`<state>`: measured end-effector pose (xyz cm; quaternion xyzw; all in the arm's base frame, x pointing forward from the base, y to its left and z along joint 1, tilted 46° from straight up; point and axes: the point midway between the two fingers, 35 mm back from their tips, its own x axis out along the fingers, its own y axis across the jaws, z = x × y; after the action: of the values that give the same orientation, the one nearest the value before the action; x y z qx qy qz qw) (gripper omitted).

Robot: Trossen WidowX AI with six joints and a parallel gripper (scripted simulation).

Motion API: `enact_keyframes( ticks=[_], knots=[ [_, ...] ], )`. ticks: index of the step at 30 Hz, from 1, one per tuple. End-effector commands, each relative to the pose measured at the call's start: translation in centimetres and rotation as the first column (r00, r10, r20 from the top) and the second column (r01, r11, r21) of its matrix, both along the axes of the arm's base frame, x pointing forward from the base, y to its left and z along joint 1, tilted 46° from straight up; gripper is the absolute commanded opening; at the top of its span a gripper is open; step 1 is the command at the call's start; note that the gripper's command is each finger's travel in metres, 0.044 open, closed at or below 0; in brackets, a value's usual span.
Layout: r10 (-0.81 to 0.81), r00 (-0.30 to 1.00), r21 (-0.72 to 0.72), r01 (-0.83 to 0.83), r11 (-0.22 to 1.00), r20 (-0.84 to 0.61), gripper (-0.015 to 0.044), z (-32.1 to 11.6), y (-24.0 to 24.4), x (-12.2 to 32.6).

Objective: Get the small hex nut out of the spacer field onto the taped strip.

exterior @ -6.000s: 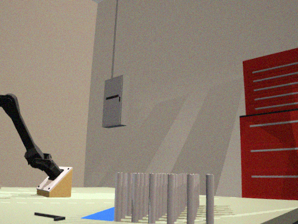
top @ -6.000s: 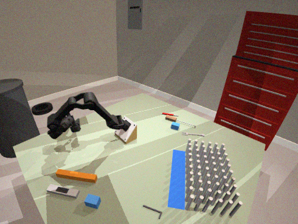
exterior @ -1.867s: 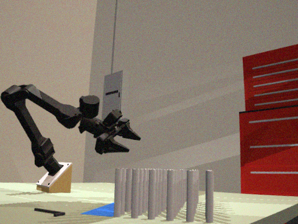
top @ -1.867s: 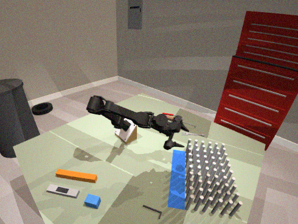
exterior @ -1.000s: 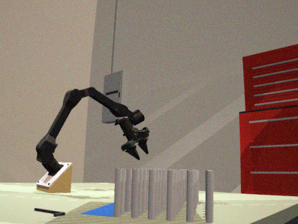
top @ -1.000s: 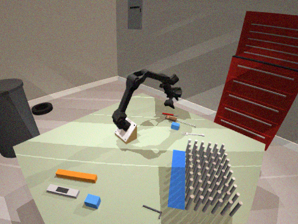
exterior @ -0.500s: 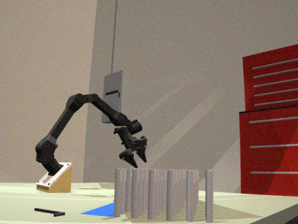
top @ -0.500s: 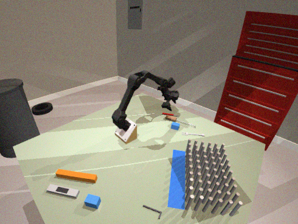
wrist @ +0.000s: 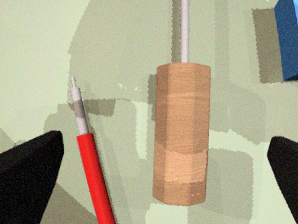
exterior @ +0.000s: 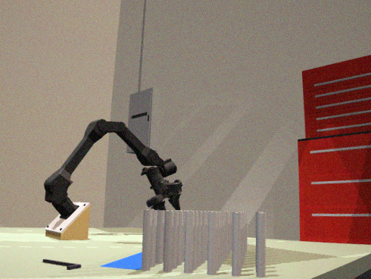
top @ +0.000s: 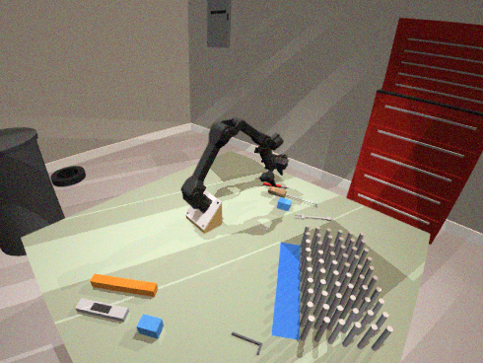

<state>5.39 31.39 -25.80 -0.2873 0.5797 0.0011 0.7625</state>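
My gripper (top: pixel 276 176) (exterior: pixel 169 208) (wrist: pixel 170 144) is open, pointing down above the wooden-handled tool. This tool (top: pixel 277 191) (wrist: pixel 181 135) lies between the spread fingers in the wrist view, its thin rod running away from the handle. A red-handled tool (top: pixel 272 185) (wrist: pixel 95 175) lies beside it, nearer the left finger. A fork-ended tool (top: pixel 315 218) lies nearer the spacers. The metal spacers (top: pixel 382 338) (exterior: pixel 260 244) stand upright in rows beside the blue taped strip (top: pixel 287 291) (exterior: pixel 126 261). I cannot make out the nut among them.
A blue block (top: pixel 284 204) (wrist: pixel 288 40) lies near the wooden handle. A hex key (top: pixel 246 338) (exterior: pixel 60 263) lies in front of the strip. An orange bar (top: pixel 123 285), a grey level-like block (top: pixel 102 310) and another blue block (top: pixel 150 326) lie at the near left.
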Motion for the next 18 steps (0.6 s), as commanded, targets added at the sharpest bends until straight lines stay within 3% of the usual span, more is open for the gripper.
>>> enact_keyframes(
  ticks=[1,5,18],
  knots=[
    [0.001,1.000,-0.002,-0.001,1.000,0.000,0.0387,-0.11,0.13,0.08],
    [0.001,1.000,-0.002,-0.001,1.000,0.000,0.0282,-0.11,0.13,0.08],
    [0.001,1.000,-0.002,-0.001,1.000,0.000,0.0280,-0.56,-0.23,0.10]
  ],
)
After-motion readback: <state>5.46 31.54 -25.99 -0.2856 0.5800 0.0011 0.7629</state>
